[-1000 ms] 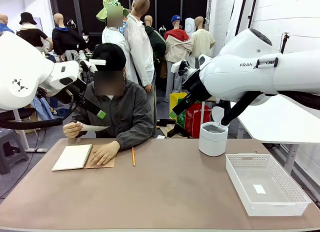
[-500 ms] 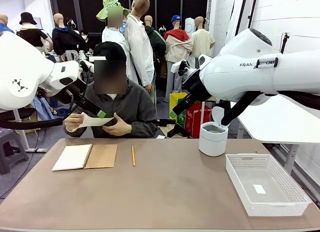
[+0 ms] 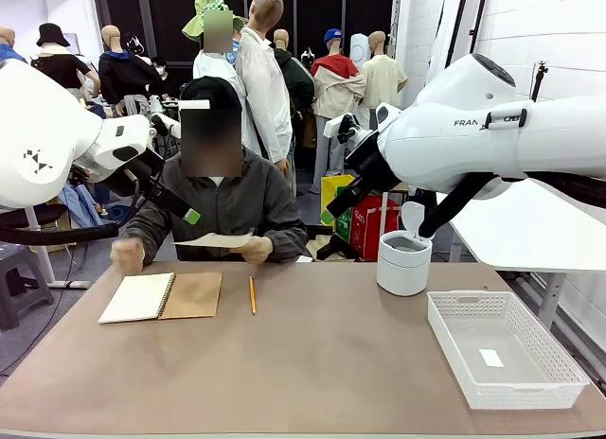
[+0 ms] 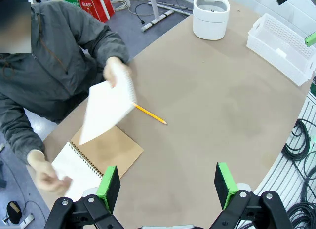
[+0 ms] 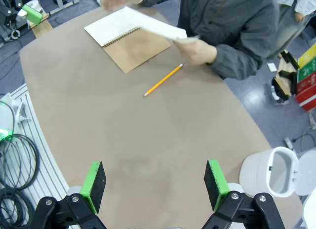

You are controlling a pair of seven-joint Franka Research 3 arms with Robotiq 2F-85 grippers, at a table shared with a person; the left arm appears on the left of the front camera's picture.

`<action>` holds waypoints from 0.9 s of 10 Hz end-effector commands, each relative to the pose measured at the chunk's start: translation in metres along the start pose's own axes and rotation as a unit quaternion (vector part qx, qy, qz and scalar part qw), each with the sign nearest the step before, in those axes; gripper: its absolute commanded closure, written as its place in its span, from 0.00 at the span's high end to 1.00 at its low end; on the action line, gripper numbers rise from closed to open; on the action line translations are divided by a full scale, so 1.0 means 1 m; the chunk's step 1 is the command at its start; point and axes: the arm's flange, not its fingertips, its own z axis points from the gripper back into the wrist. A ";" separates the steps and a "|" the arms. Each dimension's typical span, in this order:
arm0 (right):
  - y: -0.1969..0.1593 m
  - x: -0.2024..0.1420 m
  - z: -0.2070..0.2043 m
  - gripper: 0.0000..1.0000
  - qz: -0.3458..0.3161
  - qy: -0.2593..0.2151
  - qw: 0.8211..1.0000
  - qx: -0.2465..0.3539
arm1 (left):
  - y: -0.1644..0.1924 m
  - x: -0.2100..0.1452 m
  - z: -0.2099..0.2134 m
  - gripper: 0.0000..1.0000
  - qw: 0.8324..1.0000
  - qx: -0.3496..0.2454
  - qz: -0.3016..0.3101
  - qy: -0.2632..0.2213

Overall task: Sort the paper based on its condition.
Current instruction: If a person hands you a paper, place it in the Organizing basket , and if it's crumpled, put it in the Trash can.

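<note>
Across the table, a person holds one off-white sheet of paper (image 3: pixel 213 239) flat in one hand, just above the table's far edge. The same paper (image 4: pixel 106 110) hangs over the open notebook in the left wrist view, and in the right wrist view the paper (image 5: pixel 153 24) is at the top. My left gripper (image 4: pixel 166 187) is open and empty, raised high over the table's left side. My right gripper (image 5: pixel 154 182) is also open and empty, high above the middle of the table. Both are far from the paper.
An open spiral notebook (image 3: pixel 159 297) with a brown cover lies at the far left, with a yellow pencil (image 3: pixel 252 295) beside it. A white lidded bin (image 3: pixel 404 262) stands at the far right. A white basket (image 3: pixel 454 349) at the near right holds a tiny white slip (image 3: pixel 490 358).
The person lifted a hand off the notebook, gripped the sheet with both hands, and now holds it in one hand, lower and flatter. The other hand has dropped. Both arms stayed still.
</note>
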 end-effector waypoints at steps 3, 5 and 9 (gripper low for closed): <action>0.001 0.001 0.000 1.00 -0.002 0.002 1.000 -0.006 | 0.002 0.001 0.001 1.00 1.000 -0.003 0.001 0.001; -0.008 -0.004 -0.005 1.00 -0.059 0.013 0.998 0.015 | 0.002 0.001 0.001 1.00 1.000 -0.003 0.001 0.001; -0.040 -0.039 -0.037 1.00 -0.264 0.089 0.958 0.071 | 0.002 0.001 0.001 1.00 1.000 -0.003 0.001 0.001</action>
